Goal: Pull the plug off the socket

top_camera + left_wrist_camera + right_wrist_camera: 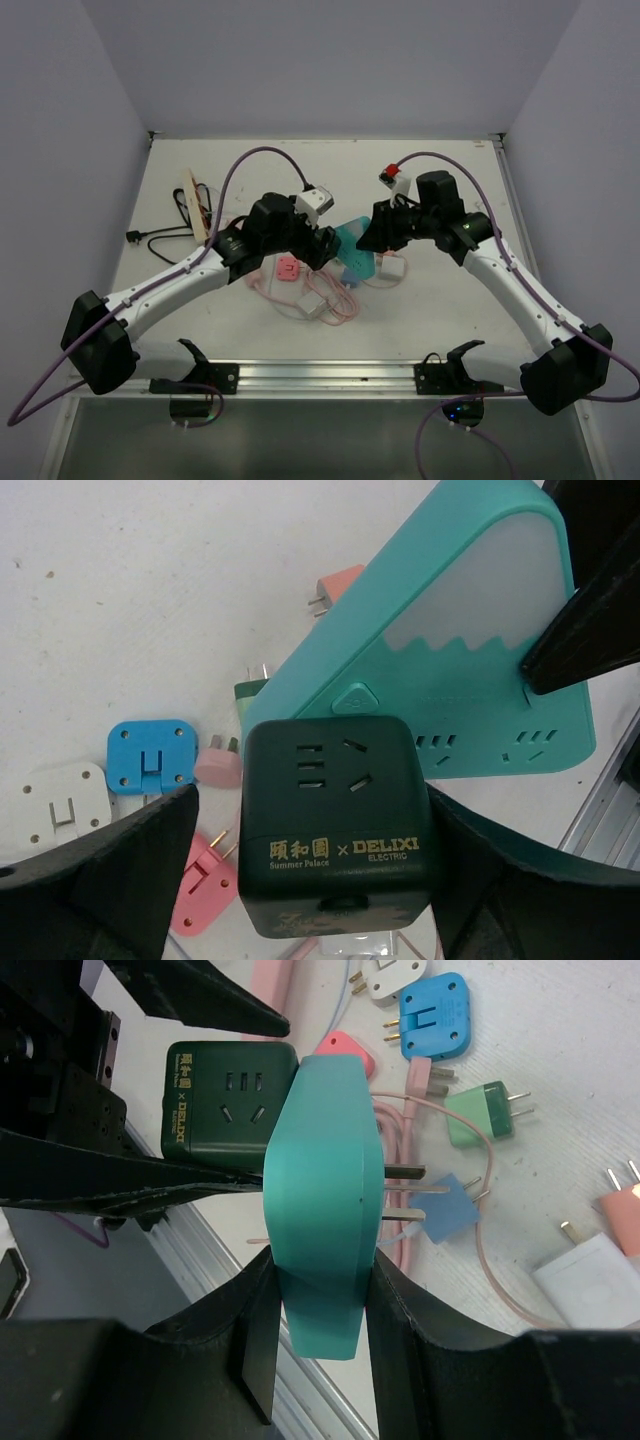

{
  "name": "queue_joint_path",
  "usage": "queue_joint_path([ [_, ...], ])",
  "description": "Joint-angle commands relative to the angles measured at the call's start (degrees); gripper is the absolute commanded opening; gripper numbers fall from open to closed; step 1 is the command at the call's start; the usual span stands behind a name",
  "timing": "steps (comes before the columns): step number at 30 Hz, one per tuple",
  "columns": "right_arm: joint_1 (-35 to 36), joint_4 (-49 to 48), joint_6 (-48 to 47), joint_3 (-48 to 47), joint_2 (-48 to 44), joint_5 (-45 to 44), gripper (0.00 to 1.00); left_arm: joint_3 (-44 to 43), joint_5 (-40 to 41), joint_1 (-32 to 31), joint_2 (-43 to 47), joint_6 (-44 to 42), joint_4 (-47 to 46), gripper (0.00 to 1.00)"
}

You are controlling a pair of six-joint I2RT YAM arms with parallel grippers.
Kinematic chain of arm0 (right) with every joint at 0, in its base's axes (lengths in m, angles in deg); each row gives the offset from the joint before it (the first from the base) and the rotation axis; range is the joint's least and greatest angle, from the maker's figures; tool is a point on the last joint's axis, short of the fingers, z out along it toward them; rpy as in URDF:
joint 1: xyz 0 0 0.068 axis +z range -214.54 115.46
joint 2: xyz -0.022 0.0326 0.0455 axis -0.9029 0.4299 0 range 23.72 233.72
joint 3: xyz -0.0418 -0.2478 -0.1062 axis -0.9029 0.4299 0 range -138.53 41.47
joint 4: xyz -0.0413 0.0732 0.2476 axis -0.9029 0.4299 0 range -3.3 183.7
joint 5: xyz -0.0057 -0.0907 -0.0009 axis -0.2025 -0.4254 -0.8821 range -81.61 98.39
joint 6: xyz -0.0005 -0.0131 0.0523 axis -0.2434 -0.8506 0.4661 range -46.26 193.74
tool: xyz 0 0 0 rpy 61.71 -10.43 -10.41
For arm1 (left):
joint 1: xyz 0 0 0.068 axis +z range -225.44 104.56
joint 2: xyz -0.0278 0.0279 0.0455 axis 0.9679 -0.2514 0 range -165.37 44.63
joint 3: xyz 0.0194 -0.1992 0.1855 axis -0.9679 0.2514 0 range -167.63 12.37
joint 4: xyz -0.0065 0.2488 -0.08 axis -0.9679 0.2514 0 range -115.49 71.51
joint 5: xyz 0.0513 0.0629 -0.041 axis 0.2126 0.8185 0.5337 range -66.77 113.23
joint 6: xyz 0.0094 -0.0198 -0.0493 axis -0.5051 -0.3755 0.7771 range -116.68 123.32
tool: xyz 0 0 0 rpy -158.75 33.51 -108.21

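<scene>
A dark green cube socket (pixel 335 820) marked DELIXI sits between the fingers of my left gripper (pixel 312 810), which is open with a gap on one side only. The same cube (pixel 225 1095) shows in the right wrist view beside the teal plug block (pixel 320 1160). My right gripper (pixel 322 1270) is shut on that teal block's lower end and holds it off the table. Its three metal pins (pixel 400 1195) stick out bare into the air. From above, the teal block (pixel 355 250) lies between the left gripper (pixel 325 250) and the right gripper (pixel 368 238). I cannot tell whether cube and block touch.
Loose plugs lie under the grippers: a blue one (pixel 435 1015), a green one (pixel 480 1115), a white charger (pixel 590 1280), pink ones (pixel 205 875) and a pink cable (pixel 400 1130). A wooden stick (pixel 195 205) and black cable (pixel 165 232) lie left. A metal rail (pixel 320 375) edges the table.
</scene>
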Motion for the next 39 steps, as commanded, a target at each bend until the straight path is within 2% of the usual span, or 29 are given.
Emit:
queue_joint_path([
  [1,0.6,-3.5,-0.4,-3.2,-1.6,2.9,0.00,-3.0,-2.6,0.2,-0.8,-1.4,-0.2,0.83],
  [3,0.6,-3.0,-0.9,-3.1,-1.0,1.4,0.00,-3.1,-2.8,0.2,-0.8,-1.5,0.0,0.71],
  [4,0.6,-2.8,-1.3,-2.6,-0.9,0.5,0.00,-3.0,-2.7,0.1,-0.4,-1.5,0.1,0.49],
  [6,0.6,-2.3,-1.5,-1.9,-0.2,-3.9,0.00,-2.8,-2.5,0.2,0.3,-1.6,0.1,0.30],
  [7,0.6,-1.9,-1.5,-1.3,0.5,-5.8,0.00,-2.6,-1.5,0.2,1.3,-1.7,0.1,0.15],
  [9,0.5,-0.1,-1.3,-0.7,1.9,-12.2,0.00,-1.8,-0.1,0.2,2.5,-1.9,0.2,0.00],
  [12,0.2,1.6,-0.2,0.4,3.1,-22.8,0.00,-0.5,2.3,0.4,5.2,-2.0,0.8,0.00],
  [16,-1.7,4.0,2.1,1.6,6.5,-32.3,0.00,1.4,0.0,3.5,8.8,-0.6,2.0,0.00],
  [19,-4.8,4.2,3.9,2.6,7.7,-33.0,0.00,3.3,-2.7,6.2,11.1,0.1,2.6,0.00],
  [24,-5.7,3.1,4.8,2.4,9.3,-31.6,0.00,5.9,-4.3,8.3,12.8,0.3,3.0,0.00],
  [26,-5.7,2.0,5.3,1.5,9.8,-27.6,0.00,6.2,-4.3,8.5,12.0,0.5,3.1,0.00],
  [29,-3.3,-0.8,5.9,-0.2,10.5,-24.3,0.00,4.8,-5.3,8.6,8.8,1.3,3.5,0.00],
  [33,3.3,-2.5,5.6,-3.1,12.9,-26.0,0.00,1.5,-7.9,8.4,3.7,2.6,3.2,0.00],
  [37,6.3,-3.6,6.1,-4.1,14.4,-28.0,0.00,-2.9,-3.5,5.7,-1.7,2.9,4.9,0.00],
  [39,6.6,-3.6,6.1,-3.8,14.8,-28.8,0.00,-4.5,-4.0,5.3,-2.5,3.2,5.2,0.00],
])
